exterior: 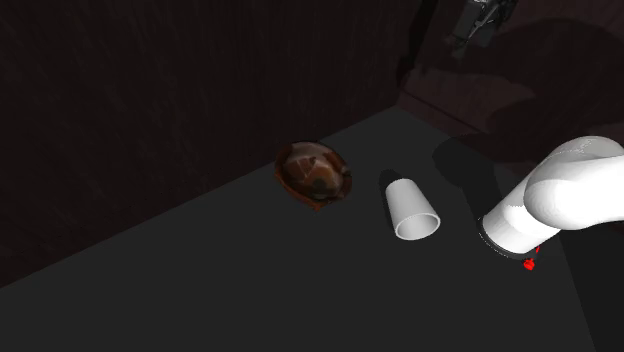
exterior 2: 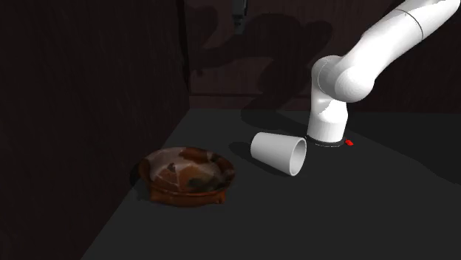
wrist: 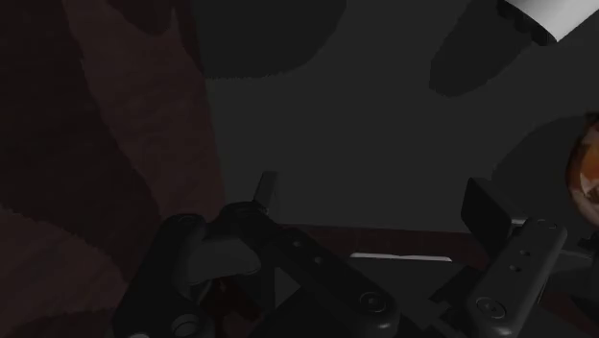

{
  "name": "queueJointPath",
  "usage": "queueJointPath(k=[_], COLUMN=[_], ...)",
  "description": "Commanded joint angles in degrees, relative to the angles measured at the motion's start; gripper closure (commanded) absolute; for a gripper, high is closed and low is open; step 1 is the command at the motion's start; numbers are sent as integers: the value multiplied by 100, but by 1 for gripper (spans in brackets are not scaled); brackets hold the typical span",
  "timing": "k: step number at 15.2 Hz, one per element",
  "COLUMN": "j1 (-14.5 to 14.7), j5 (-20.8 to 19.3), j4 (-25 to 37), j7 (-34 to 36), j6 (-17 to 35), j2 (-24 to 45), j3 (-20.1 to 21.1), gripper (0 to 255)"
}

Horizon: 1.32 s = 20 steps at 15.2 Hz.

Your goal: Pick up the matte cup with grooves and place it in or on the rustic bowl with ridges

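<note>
Lying on its side, the white cup [exterior: 410,208] rested just right of the brown bowl [exterior: 314,174] in the shoulder view. The gripper [wrist: 374,204] hung high, fingers [wrist: 265,189] spread and empty, presumably awaiting approach.

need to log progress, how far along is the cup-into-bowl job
Done: nothing yet. The white cup lies on its side on the table, beside the brown bowl, not touching it. In hand: nothing; the gripper is open and empty. Left: grasp the cup, lift it, set it in the bowl.
</note>
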Motion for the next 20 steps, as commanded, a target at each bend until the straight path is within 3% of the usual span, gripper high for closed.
queueJointPath(k=[1,11,20], j1=[0,283,597], j5=[0,717,1829], j4=[0,-1495,-1934], j7=[0,2023,4004], j6=[0,145,312], j2=[0,-1535,-1789], j3=[0,1807,3948], gripper=[0,0,0])
